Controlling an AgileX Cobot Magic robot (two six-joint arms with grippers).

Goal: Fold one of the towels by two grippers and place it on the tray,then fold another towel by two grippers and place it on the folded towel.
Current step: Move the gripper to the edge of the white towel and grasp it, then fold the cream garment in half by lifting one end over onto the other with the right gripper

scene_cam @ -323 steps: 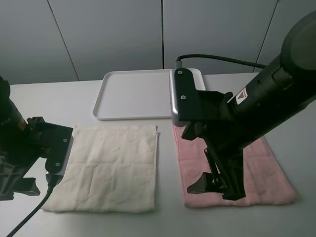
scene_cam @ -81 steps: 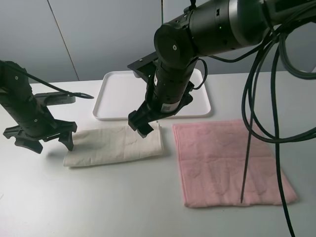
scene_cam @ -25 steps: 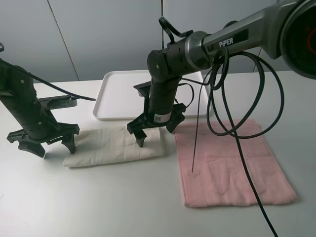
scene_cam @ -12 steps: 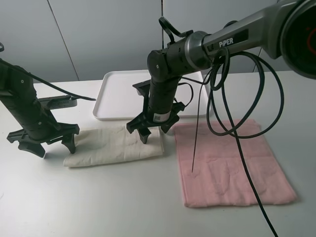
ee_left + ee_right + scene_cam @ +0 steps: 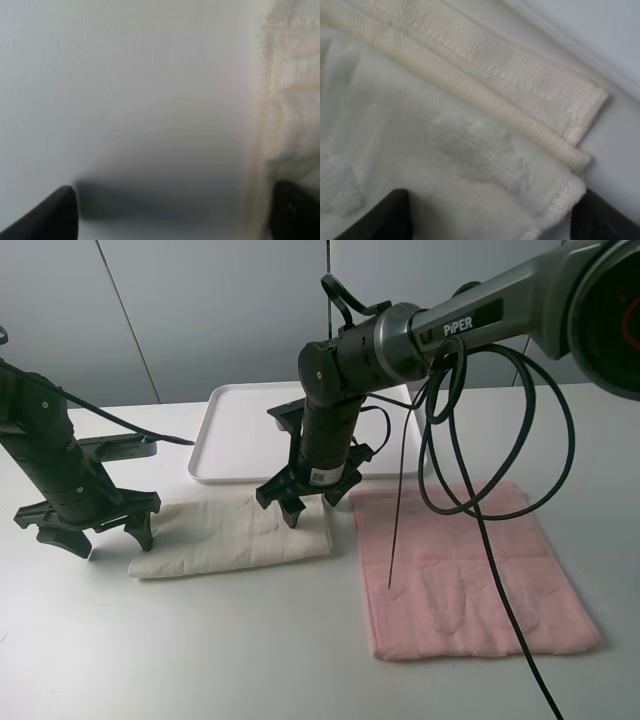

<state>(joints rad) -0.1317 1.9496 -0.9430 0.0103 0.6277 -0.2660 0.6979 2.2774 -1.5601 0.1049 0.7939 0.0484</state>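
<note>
Cream towel (image 5: 225, 535) lies folded on the worktop (image 5: 200, 660), in front of the tray (image 5: 250, 435). High view: my left gripper (image 5: 97, 535) is spread wide and empty at its left end, my right gripper (image 5: 312, 508) at its right end. Right wrist view alone: hem corner flat between part-open jaws, nothing pinched.

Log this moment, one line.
cream towel: folded once | left gripper: open, left end | right gripper: open, right end | pink towel: flat

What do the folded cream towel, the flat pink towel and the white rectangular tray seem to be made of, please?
Folded cream towel: likely cotton terry, matte, looped pile, ribbed woven hem. Pink towel: seemingly the same terry, faintly embossed. White tray: probably plastic, smooth with a rounded moulded rim.
</note>
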